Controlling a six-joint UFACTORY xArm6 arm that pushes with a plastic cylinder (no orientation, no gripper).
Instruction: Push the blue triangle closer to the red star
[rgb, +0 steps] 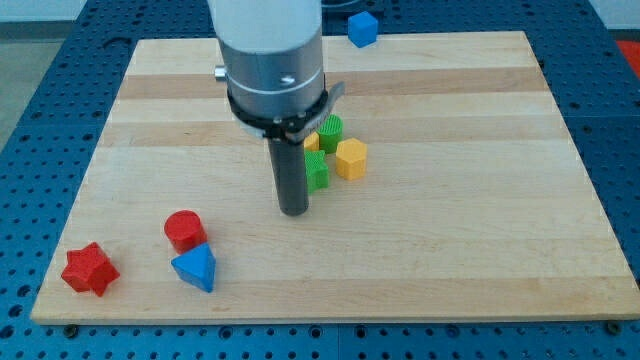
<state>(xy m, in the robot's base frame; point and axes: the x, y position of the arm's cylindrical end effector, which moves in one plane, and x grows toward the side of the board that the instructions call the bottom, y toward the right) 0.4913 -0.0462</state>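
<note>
Pale wood boards form the table (450, 250), which sits on a blue perforated bench that shows all round its edges. No claw is fitted to this arm, so nothing stands apart, together or clamped; the arm ends in a dark rod, and my tip (293, 211) rests on bare wood.

Taking my tip as the landmark: just to its right and a little toward the view's top is a green block (317, 172), close beside the rod though I cannot tell whether they touch. Past that lies a yellow hexagon (351, 158), with a second green block (330, 129) further toward the top, and a sliver of another yellow block (311, 142) half hidden behind the rod. Well down and to the left of my tip is the red cylinder (184, 230), with the blue triangle (195, 268) just below it, seemingly touching. Further left again, near the table's bottom-left corner, is the red star (89, 269). Far toward the top and right of my tip, a blue cube (362, 28) sits at the table's top edge.

My tip stands to the triangle's upper right, probably a fair side from which to push it left toward the star; the approach should come in under the cylinder.
</note>
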